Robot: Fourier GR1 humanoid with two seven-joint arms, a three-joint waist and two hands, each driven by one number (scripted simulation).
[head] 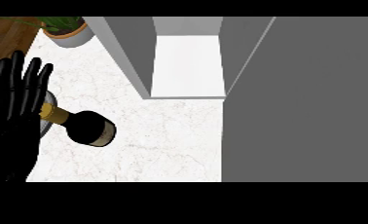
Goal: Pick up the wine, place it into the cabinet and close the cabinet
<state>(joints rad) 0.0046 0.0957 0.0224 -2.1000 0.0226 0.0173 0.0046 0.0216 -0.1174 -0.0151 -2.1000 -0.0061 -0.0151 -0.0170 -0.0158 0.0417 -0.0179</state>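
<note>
Wine, a dark glass bottle (90, 127) with gold neck, judged heavy, slippery, breakable, is best gripped mid-body; left hand (22, 96), at nine o'clock, fingers released.

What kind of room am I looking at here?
Probably a kitchen. There is a white marble-look counter, an open grey cabinet standing on it, a dark wine bottle standing upright, and a potted plant in the far corner.

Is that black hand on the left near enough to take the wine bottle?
Probably yes. The left hand is open right beside the wine bottle, by its neck.
</note>
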